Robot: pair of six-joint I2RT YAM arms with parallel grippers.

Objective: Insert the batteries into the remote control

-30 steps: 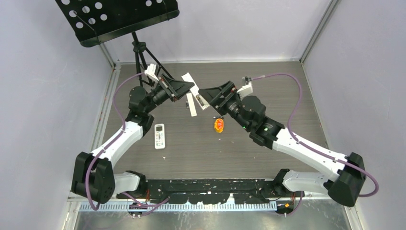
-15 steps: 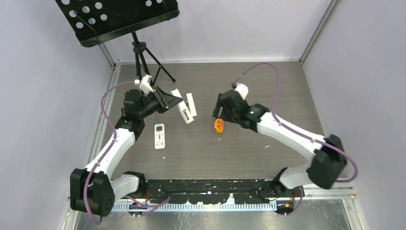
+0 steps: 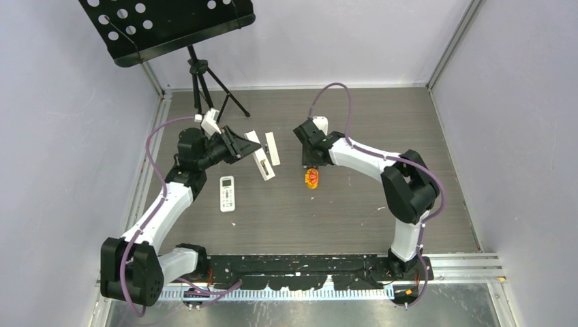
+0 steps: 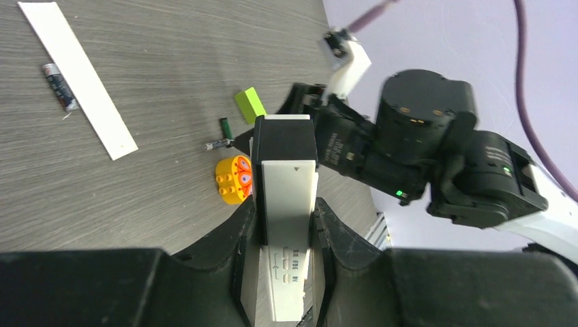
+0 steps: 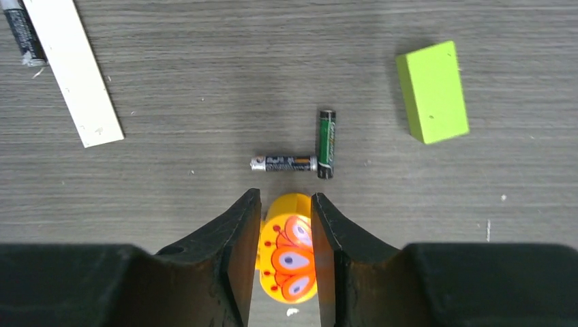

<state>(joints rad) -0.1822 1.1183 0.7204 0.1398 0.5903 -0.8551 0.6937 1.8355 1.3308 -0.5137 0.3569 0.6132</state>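
The left gripper (image 4: pixel 285 219) is clamping a white remote control (image 4: pixel 289 184) by its long edges. It is holding the remote off the bench (image 4: pixel 157 61), with a dark section showing at the remote's far end.

The right gripper (image 5: pixel 286 203) is hanging low over the bench with its fingers slightly parted and gripping nothing. An orange-yellow toy (image 5: pixel 290 255) is sitting on the bench beneath the gap.

Two batteries are lying just beyond the right gripper's fingertips in an L shape. The tip of the black one (image 5: pixel 283 163) is nearly meeting the side of the green-labelled one (image 5: pixel 326 143). A lime-green block (image 5: pixel 432 92) is resting near them. A third battery (image 5: pixel 22 30) is lying farther off, just beside a long white strip (image 5: pixel 71 75).

A second remote (image 3: pixel 227 193) is lying flat on the bench near the left arm.
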